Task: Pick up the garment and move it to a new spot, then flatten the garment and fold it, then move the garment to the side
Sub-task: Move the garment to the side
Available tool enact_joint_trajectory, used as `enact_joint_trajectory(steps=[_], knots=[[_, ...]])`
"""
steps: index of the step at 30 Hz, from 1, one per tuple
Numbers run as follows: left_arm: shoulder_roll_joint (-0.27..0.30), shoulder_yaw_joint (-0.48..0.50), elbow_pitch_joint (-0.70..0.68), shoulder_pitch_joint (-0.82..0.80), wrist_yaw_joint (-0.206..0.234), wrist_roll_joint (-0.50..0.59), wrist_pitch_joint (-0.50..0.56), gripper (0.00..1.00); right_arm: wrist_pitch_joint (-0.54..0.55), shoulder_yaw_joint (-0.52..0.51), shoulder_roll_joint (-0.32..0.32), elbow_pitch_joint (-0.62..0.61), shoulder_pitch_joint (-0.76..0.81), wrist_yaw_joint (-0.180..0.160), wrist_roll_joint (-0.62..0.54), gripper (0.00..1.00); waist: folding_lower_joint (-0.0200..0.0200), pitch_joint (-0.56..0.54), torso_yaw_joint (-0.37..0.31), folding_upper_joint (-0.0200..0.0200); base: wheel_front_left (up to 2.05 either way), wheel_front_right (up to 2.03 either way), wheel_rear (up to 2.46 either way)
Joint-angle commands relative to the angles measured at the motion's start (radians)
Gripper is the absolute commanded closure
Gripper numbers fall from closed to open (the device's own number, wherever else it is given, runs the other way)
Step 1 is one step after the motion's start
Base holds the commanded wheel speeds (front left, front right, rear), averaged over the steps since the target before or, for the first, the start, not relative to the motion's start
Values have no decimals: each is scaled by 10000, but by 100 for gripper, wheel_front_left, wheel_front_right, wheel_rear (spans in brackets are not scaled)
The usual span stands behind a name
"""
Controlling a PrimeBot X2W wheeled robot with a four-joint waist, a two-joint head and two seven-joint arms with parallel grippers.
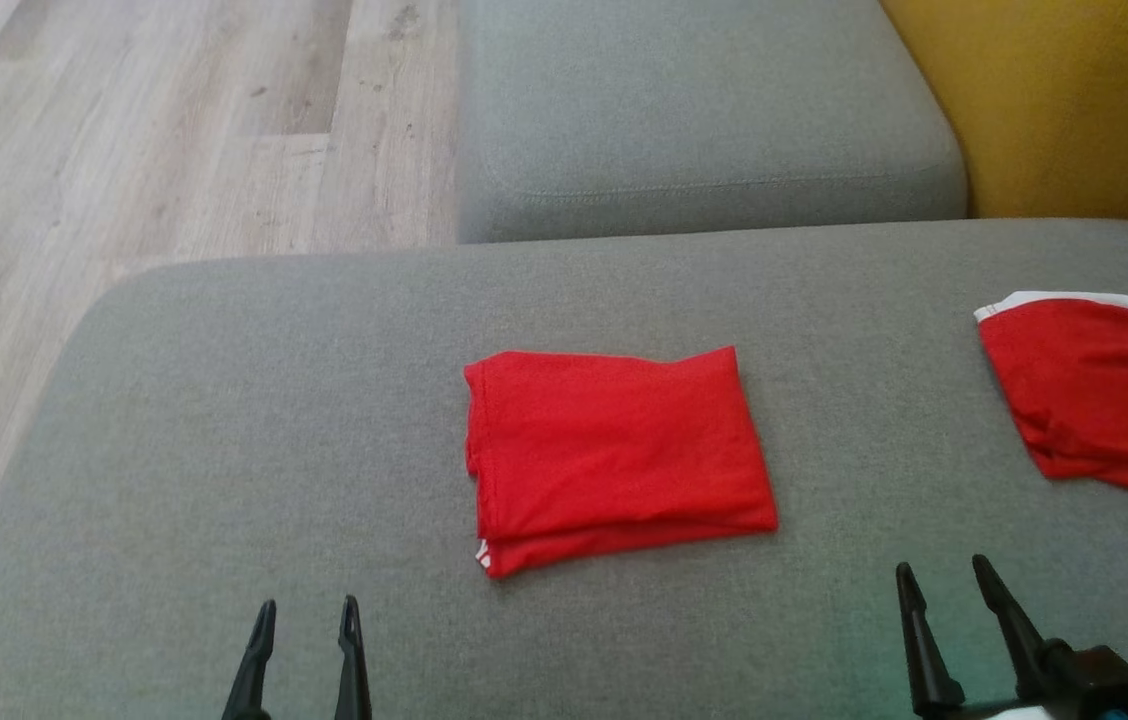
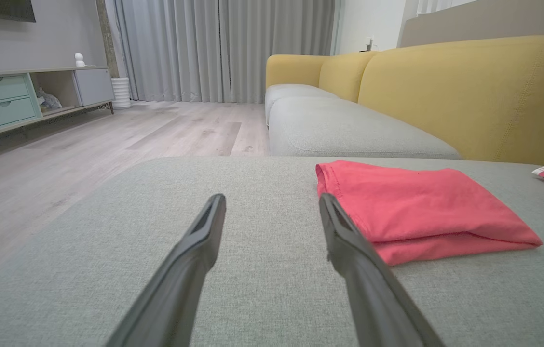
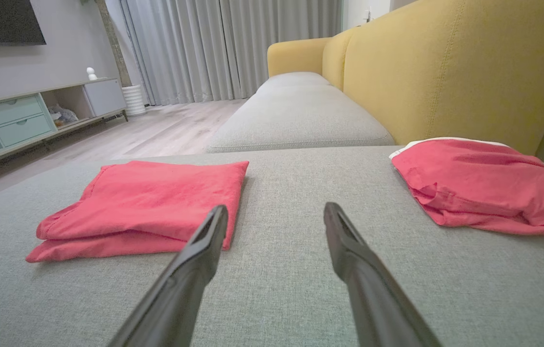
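A red garment point(image 1: 614, 455) lies folded into a neat rectangle in the middle of the grey cushion point(image 1: 274, 420); it also appears as the red garment point(image 2: 416, 207) on the right of the left wrist view and the red garment point(image 3: 151, 202) at the left of the right wrist view. My left gripper point(image 1: 309, 610) hovers open at the near edge, left of the fold and apart from it. My right gripper point(image 1: 944, 572) is open at the lower right, empty too. The left gripper point(image 2: 272, 200) and right gripper point(image 3: 276, 209) hold nothing between their fingers.
A second red garment point(image 1: 1104, 390) with a white band lies bunched at the cushion's right edge, also the second garment point(image 3: 484, 188). Another grey seat cushion point(image 1: 704, 120) lies beyond, with a yellow sofa back point(image 1: 1074, 100) to the right. Wooden floor point(image 1: 124, 150) borders the left.
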Motion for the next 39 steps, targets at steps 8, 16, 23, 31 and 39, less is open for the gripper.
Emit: enact_joint_trajectory(steps=[8,16,23,31,39], knots=[[-66,275,-350,-637,-80,-51,-97,0,-110,437,-60,425,-1013,37,604,0,0,679,348,0,0,0,0],[-66,-220,-429,-1304,-117,-42,-97,0,-16,1006,-140,3576,-4151,37,1663,0,0,1756,989,0,0,0,0],[-66,-606,-303,-1941,-108,-77,-97,0,966,1365,-339,6379,-6648,37,2451,0,0,2417,1671,0,0,0,0],[-66,-628,-229,-1970,71,-178,-97,0,639,2030,-679,7981,-7377,37,2883,100,0,2393,1704,0,0,0,0],[-66,-420,-344,-1992,16,-43,-97,0,135,2390,-2135,8538,-8083,37,2234,100,0,2420,500,0,0,0,0]])
